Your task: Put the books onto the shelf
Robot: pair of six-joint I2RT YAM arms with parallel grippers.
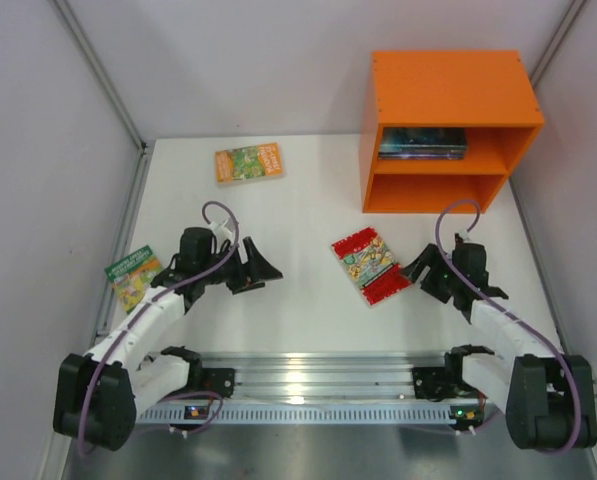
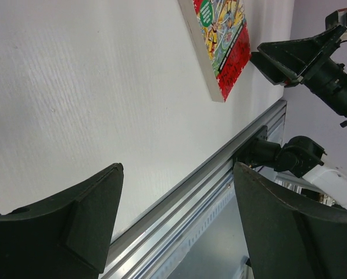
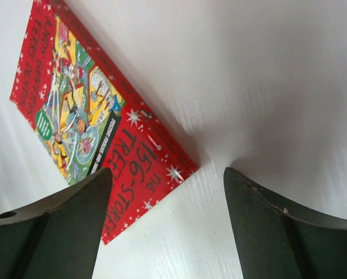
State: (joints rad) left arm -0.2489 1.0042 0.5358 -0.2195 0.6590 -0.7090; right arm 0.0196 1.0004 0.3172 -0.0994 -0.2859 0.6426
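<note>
The orange shelf [image 1: 448,90] stands at the back right, with a small stack of dark blue and teal books [image 1: 423,143] in its upper compartment. A red book [image 1: 371,265] [image 3: 86,122] [image 2: 222,40] lies flat mid-table. My right gripper [image 1: 418,272] [image 3: 167,171] is open just right of it, low over the table, with the book's near corner between its fingers. An orange-green book [image 1: 248,162] lies at the back left. A green book [image 1: 133,275] lies at the left edge. My left gripper [image 1: 268,268] [image 2: 179,168] is open and holds nothing, pointing toward the red book.
An aluminium rail [image 1: 308,375] [image 2: 219,168] runs along the table's near edge between the arm bases. White walls close in the table on the left, the back and the right. The shelf stands against the back wall.
</note>
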